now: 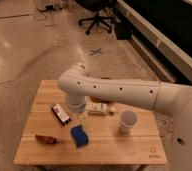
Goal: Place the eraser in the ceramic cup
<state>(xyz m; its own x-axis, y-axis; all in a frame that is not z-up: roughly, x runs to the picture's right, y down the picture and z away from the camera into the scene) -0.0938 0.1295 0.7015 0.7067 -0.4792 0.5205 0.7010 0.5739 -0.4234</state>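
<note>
The thick white robot arm (pixel 124 92) reached in from the right, bent at a rounded elbow (pixel 75 80) (its highest part) and turned straight down. The small pale end effector (pixel 81 115) hung below the wrist (pixel 75 102), well above the light wooden tabletop (pixel 114 145).

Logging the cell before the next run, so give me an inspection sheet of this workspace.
Surface: wooden table, light planks.
Job's things: eraser lies flat, left of centre; ceramic cup upright at right, apart from it.
Clutter: blue sponge block, white bottle, brown object.
Grippers: gripper well above the table, between eraser and bottle.
Cables: cords on the far floor.
Surroundings: office chair, blue tape cross.
</note>
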